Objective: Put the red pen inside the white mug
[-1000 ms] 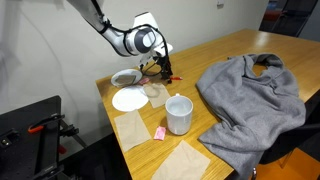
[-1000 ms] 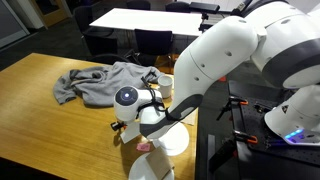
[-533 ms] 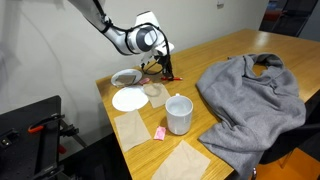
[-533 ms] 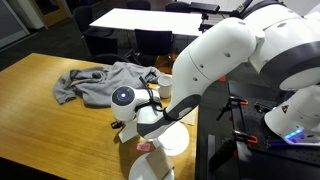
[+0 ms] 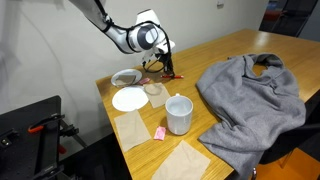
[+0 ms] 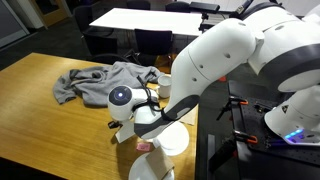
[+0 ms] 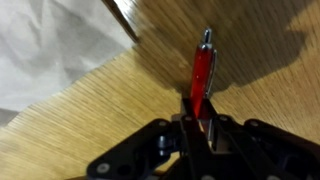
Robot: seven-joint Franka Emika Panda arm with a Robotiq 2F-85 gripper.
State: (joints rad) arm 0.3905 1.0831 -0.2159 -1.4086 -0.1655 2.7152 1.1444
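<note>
In the wrist view the red pen [image 7: 202,72] sticks out forward from between my jaws, its silver tip pointing away over the wooden table [image 7: 80,120]. My gripper [image 7: 198,108] is shut on the pen's middle. In an exterior view the gripper [image 5: 166,70] hangs low over the table's far left part, with the pen [image 5: 167,77] a small red streak under it. The white mug [image 5: 179,114] stands upright nearer the front, apart from the gripper.
A white plate [image 5: 129,99] and a shallow bowl [image 5: 126,77] lie left of the gripper. Brown napkins [image 5: 131,128] and a small pink block [image 5: 160,132] lie by the mug. A grey cloth [image 5: 250,95] covers the right side. The table edge is close on the left.
The jaws have closed onto the red pen. The arm has shifted only slightly.
</note>
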